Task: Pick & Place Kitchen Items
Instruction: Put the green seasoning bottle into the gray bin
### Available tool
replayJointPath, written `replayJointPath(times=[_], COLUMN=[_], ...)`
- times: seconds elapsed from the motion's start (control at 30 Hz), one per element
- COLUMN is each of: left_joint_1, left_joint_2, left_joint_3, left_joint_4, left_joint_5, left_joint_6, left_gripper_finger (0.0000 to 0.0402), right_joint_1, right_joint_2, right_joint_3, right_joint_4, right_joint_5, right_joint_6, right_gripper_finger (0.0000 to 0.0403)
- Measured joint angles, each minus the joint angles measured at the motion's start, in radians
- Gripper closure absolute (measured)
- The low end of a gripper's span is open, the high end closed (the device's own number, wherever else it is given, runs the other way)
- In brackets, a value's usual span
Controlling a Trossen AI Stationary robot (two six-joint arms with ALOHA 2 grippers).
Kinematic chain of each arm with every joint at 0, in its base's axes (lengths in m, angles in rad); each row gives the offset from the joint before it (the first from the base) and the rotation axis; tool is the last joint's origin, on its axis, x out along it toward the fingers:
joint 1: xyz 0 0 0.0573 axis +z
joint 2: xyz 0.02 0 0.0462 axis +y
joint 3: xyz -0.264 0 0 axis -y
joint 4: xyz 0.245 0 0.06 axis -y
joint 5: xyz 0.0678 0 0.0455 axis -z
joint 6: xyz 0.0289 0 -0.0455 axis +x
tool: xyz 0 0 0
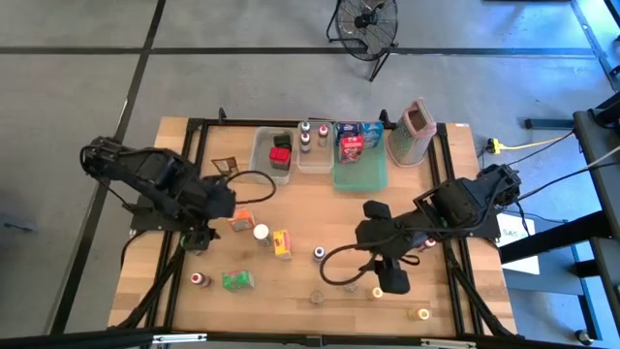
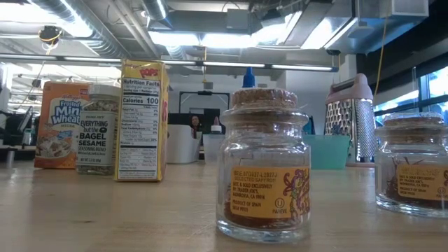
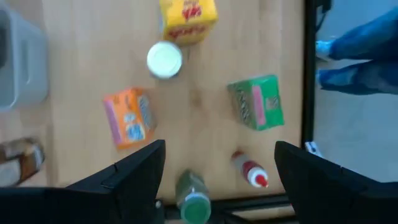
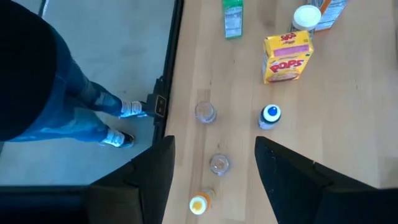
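Yellow cardboard Pops box (image 4: 287,56): on the wooden table (image 1: 291,291), ahead of right gripper (image 4: 214,180), beside blue-capped bottle (image 4: 270,116).
Orange cereal box (image 3: 129,117): just ahead of left gripper (image 3: 217,177), near white-lidded jar (image 3: 165,60).
Right gripper: apart, empty.
Left gripper: apart, empty, over green-capped bottle (image 3: 194,198).

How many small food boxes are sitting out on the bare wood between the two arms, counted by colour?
Orange box: 1
Yellow box: 1
Green box: 1
Total: 3
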Motion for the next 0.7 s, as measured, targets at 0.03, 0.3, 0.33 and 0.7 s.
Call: replayJointPath(times=[0.03,0.3,0.33,0.7], left_joint_1=[-0.016,-0.205,-0.216,-0.342], left_joint_2=[0.0,-0.074,-0.083,-0.112], left_joint_3=[-0.008,-0.241,-0.274,-0.514], left_joint_4=[0.002,0.004,0.004,0.002], left_joint_5=[-0.016,-0.013,-0.006,0.101], left_joint_6=[-0.013,-0.054,-0.126,-0.276], left_gripper_finger=[0.0105,0.0103,0.0103,0.0103], right_joint_1=[0.0,0.0,0.0,-0.004], right_joint_2=[0.0,0.0,0.0,0.0], right_joint_3=[0.0,0.0,0.0,0.0], right_joint_4=[-0.006,-0.062,-0.061,-0.06], right_joint_5=[-0.001,-0.026,-0.026,-0.028], right_joint_6=[-0.002,-0.059,-0.067,-0.14], right_gripper_finger=[0.0179,0.0178,0.0178,0.0178])
